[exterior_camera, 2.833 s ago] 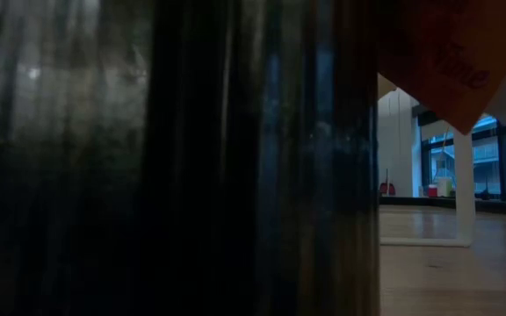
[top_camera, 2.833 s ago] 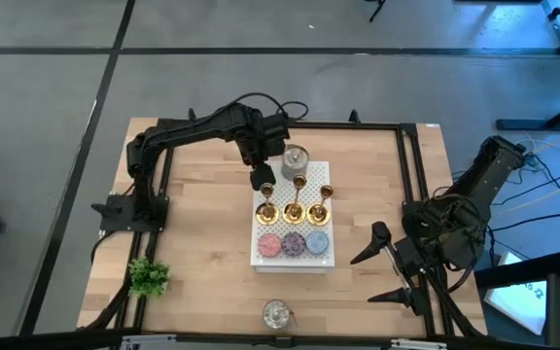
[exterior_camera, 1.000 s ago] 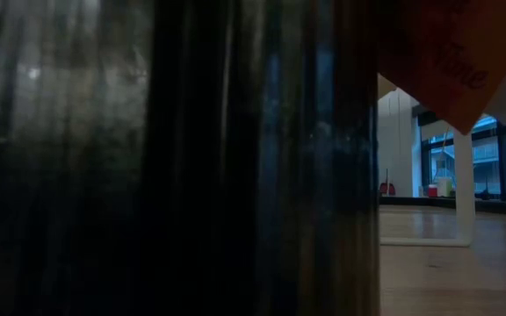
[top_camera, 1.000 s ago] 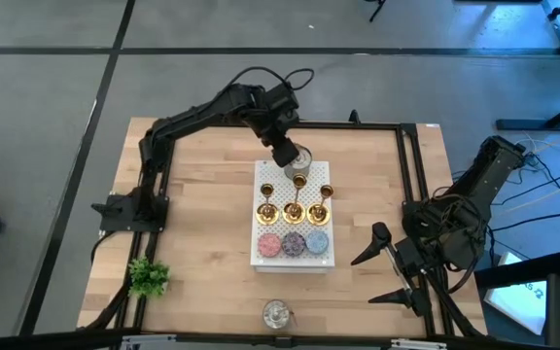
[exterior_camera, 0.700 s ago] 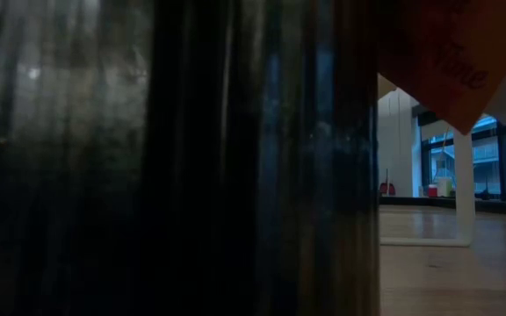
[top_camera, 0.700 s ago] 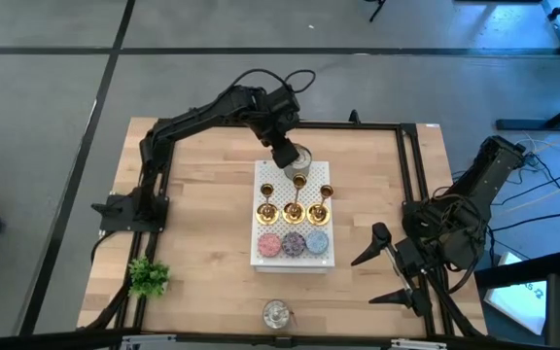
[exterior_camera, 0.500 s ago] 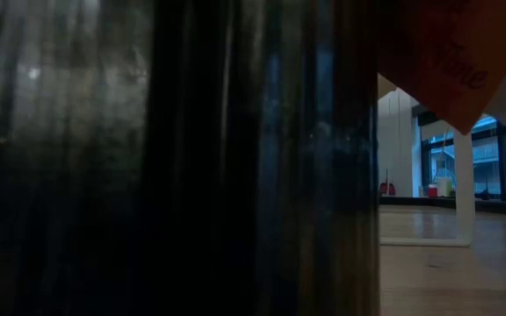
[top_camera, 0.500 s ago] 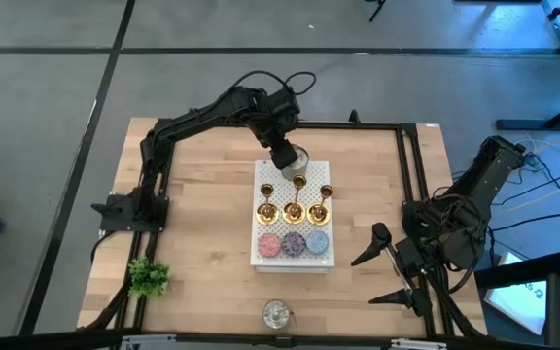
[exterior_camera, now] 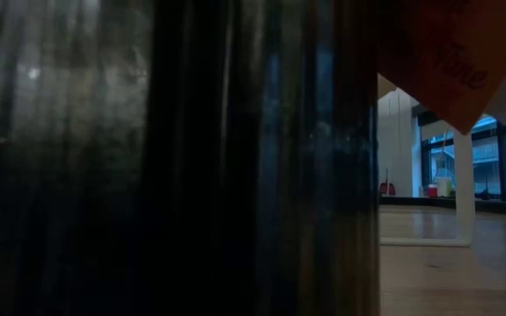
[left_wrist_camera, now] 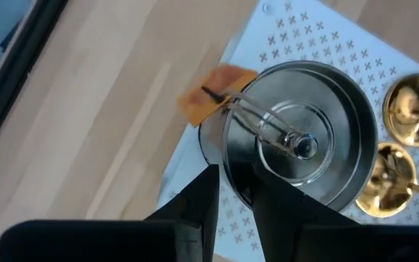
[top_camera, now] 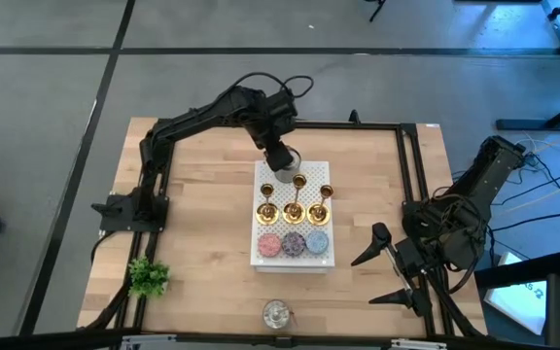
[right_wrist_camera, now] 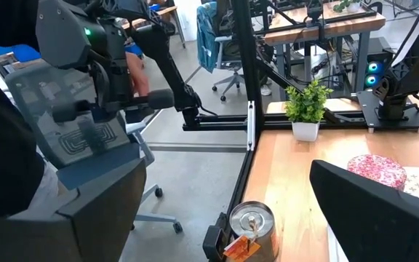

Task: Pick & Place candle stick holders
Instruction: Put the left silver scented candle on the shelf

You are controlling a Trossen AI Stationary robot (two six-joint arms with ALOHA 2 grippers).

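Observation:
Three gold candle stick holders (top_camera: pixel 295 206) stand upright in a row on their round bases on a white perforated board (top_camera: pixel 329 258). They also show in the left wrist view (left_wrist_camera: pixel 406 116). A squat silvery pot (left_wrist_camera: pixel 297 138) with an orange tag (left_wrist_camera: pixel 209 91) stands at the middle of the board's far edge. My left gripper (top_camera: pixel 280 161) is over the pot's left rim, its fingers (left_wrist_camera: pixel 202 196) nearly together. My right gripper (top_camera: pixel 385 269) is open and empty, near the table's right edge. My left gripper comes at the silvery pot from above, pointing down. The pot's rim (left_wrist_camera: pixel 233 178) on the table's left side stands in the narrow gap, one finger outside the wall and one over the pot's inside. The pot is upright; I cannot tell whether it is lifted.
Pink (top_camera: pixel 269 243), purple (top_camera: pixel 294 243) and blue (top_camera: pixel 317 243) discs lie on the board's near side. A second pot (top_camera: pixel 276 312) stands at the table's near edge and a small plant (top_camera: pixel 149 277) at the near left. A dark thing close up blocks most of the low view.
My left gripper has gone a little toward the table's right and far edges, so that it now covers more of the silvery pot. The candle stick holders and my right arm have kept still.

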